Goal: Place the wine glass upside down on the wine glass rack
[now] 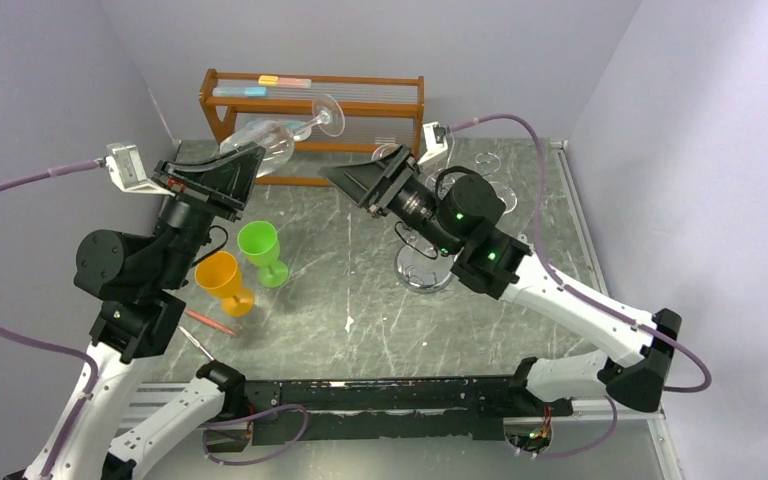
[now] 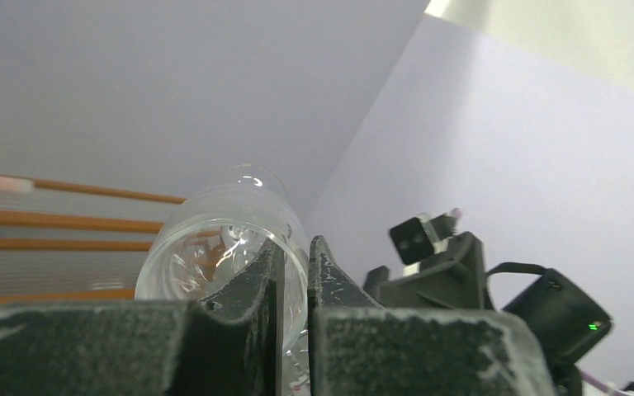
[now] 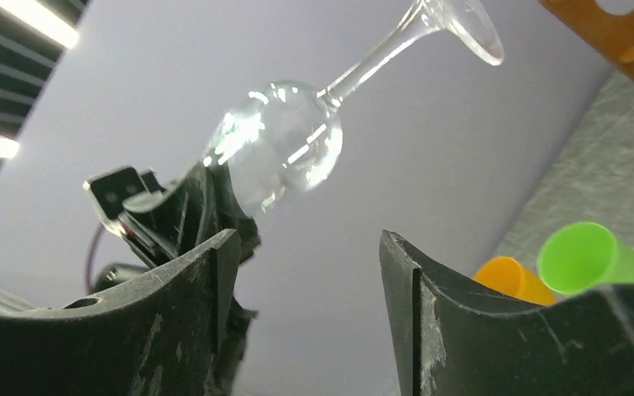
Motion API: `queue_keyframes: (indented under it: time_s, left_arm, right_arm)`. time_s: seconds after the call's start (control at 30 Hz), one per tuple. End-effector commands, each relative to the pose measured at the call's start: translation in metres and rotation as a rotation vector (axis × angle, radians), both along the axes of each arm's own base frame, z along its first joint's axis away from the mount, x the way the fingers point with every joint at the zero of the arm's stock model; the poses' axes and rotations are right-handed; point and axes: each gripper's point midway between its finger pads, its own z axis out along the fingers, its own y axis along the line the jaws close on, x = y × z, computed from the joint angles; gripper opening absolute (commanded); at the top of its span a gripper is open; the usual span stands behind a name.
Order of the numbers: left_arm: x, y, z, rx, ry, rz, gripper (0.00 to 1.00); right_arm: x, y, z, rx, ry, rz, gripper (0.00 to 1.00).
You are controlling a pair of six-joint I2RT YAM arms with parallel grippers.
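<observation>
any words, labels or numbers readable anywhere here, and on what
No text can be read in any view.
The coloured strips on top of the shelf may be labels, but they are too small and blurred to show any writing.

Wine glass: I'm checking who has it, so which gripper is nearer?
Left. The left gripper clamps the wine glass at its bowl; the right gripper hangs open beside it, not touching.

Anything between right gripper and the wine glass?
No. Right wrist view shows only air between the open right gripper and the wine glass.
</observation>
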Motion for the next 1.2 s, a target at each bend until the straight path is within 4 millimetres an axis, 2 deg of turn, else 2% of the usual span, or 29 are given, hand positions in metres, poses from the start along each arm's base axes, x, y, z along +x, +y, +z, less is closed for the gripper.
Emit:
queue_keyframes:
  time_s: [0.0, 0.13, 0.3, 0.4, 0.57, 0.67, 0.9, 1.0, 1.17]
  left_arm:
    - [-0.036, 0.002, 0.045, -0.142, -0.175, -0.114, 0.05]
    - [-0.047, 0.001, 0.049, -0.186, -0.205, -0.161, 0.05]
    - [-0.052, -0.003, 0.045, -0.196, -0.222, -0.199, 0.05]
    - [-0.055, -0.002, 0.042, -0.209, -0.228, -0.210, 0.05]
    - [-0.061, -0.001, 0.042, -0.214, -0.231, -0.222, 0.05]
    - [-0.065, -0.002, 0.041, -0.224, -0.236, -0.245, 0.05]
    - [-0.073, -0.003, 0.042, -0.226, -0.250, -0.276, 0.05]
    - [-0.074, -0.003, 0.040, -0.227, -0.249, -0.278, 0.05]
    - [-0.070, -0.005, 0.033, -0.229, -0.234, -0.282, 0.06]
  right_arm:
    - [0.008, -0.003, 0.050, 0.221, 0.033, -0.044, 0.67]
    - [0.015, 0.004, 0.058, 0.299, 0.095, -0.067, 0.67]
    - [0.011, 0.028, 0.067, 0.349, 0.131, -0.031, 0.65]
    - [0.012, 0.033, 0.073, 0.382, 0.155, -0.031, 0.63]
    - [0.015, 0.030, 0.080, 0.431, 0.154, -0.055, 0.48]
    - [0.014, 0.037, 0.083, 0.431, 0.151, -0.031, 0.39]
    - [0.013, 0.042, 0.085, 0.432, 0.135, -0.023, 0.32]
    - [0.014, 0.042, 0.086, 0.428, 0.127, -0.027, 0.25]
    - [0.012, 0.044, 0.087, 0.417, 0.108, -0.020, 0.05]
